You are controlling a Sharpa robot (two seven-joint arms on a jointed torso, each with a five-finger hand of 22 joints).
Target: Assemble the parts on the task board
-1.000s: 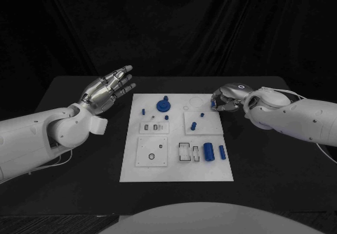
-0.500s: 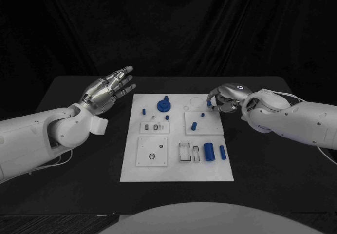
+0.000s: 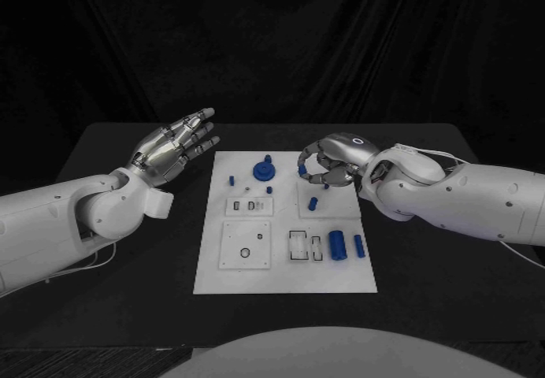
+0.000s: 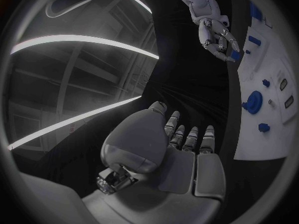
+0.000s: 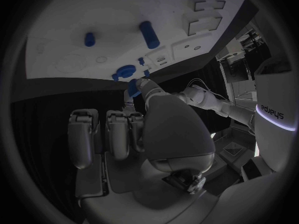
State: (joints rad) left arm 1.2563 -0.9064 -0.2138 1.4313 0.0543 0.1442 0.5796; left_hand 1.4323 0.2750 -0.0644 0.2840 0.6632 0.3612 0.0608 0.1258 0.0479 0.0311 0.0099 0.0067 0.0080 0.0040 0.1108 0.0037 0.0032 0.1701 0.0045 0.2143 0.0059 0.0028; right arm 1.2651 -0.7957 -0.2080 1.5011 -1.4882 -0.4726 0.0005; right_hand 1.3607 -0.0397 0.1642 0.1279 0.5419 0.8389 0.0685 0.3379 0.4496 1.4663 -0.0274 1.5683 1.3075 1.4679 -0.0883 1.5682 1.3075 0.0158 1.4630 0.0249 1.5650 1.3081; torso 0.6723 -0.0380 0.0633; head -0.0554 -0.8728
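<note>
Two bulky white arms, thin white cables trailing, end in segmented silver hands: left hand (image 3: 174,146), right hand (image 3: 331,163).

Left robot hand (image 3: 174,146) open, raised

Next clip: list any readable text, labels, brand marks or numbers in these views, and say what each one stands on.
Only one marking appears: a short line of dark letters in the right wrist view, on the robot's own white body at the circle's rim. It is bent and too blurred to quote reliably.
Task board: no lettering.
Blue parts: no marks.
Left robot hand and right robot hand: no readable text.
</note>
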